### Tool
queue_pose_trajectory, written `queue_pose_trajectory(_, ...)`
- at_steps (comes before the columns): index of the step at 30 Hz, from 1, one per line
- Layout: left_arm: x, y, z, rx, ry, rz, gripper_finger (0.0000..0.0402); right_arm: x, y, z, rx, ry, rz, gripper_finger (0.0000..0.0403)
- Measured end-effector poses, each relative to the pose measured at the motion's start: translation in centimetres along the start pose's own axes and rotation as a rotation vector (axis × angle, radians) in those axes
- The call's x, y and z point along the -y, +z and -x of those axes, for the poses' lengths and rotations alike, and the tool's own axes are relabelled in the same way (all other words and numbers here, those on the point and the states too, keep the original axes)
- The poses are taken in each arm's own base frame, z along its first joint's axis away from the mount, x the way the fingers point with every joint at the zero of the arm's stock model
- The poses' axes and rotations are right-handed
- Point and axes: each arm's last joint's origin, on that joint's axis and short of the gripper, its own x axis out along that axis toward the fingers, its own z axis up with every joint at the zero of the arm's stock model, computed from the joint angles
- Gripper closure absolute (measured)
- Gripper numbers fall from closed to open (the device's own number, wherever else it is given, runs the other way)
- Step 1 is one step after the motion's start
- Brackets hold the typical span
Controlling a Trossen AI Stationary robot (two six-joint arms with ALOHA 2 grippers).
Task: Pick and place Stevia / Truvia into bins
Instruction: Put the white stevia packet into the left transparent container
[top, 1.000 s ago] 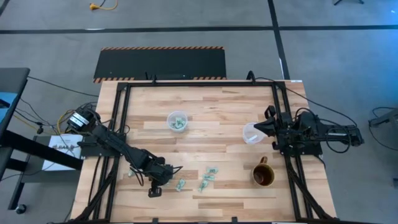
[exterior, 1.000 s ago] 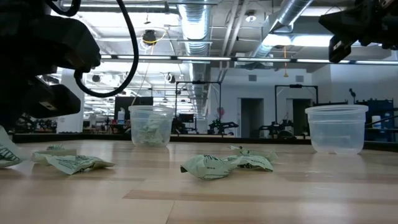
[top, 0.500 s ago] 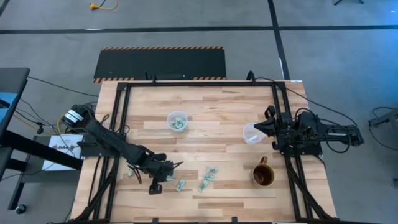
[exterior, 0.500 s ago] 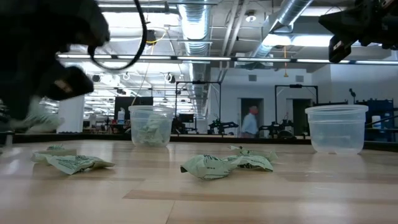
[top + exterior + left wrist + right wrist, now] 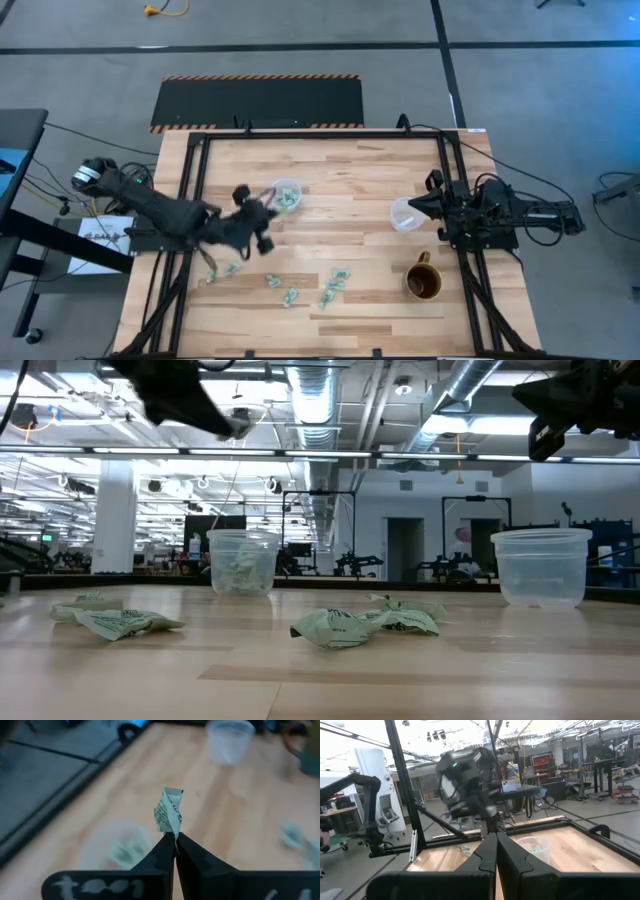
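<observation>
My left gripper [image 5: 268, 203] hangs above the table beside the left clear cup [image 5: 286, 195], shut on one green-and-white sachet [image 5: 169, 812]. In the left wrist view that cup [image 5: 120, 847] lies blurred below the fingers, with sachets inside. Several more sachets [image 5: 335, 283] lie flat on the wood near the near edge, and show in the low view as crumpled packets [image 5: 365, 622]. The second clear cup [image 5: 403, 214] stands upright at the right. My right gripper [image 5: 414, 208] waits shut just beside it. My left gripper pinches the sachet by its lower end [image 5: 171, 831] between the two fingertips. The sachet is lifted clear of the table. It sticks out beyond the fingertips, crumpled and twisted.
A brown mug [image 5: 422, 281] stands near the table's right near corner. Black frame rails [image 5: 195, 200] run along the table's left, right and far sides. In the low view the left arm [image 5: 190, 395] is high at upper left and the right arm [image 5: 575, 400] at upper right.
My left gripper has risen from the sachets by the near edge and swung toward the far edge, up to the left cup, carrying one sachet lifted clear. Sachets that the arm covered now show on the wood. The right arm has kept still.
</observation>
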Motion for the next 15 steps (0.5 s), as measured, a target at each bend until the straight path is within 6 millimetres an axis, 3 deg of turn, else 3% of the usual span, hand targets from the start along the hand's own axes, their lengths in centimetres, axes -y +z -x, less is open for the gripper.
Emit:
queue_pose_trajectory(6,-4.3,1.9,-3.4,-0.029,0.031,0.054,0.0401,0.0,0.0,0.0,0.0,0.0,0.0,0.0403)
queue_pose_trajectory(11,-8.0,1.7,-5.6,-0.144,0.037,0.147,0.0401,0.0,0.0,0.0,-0.002,0.0,0.0,0.0403)
queue_pose_trajectory(15,-9.6,1.4,-7.0,-0.211,-0.01,0.212,0.0401,0.0,0.0,0.0,-0.004,-0.001,0.0,0.0403)
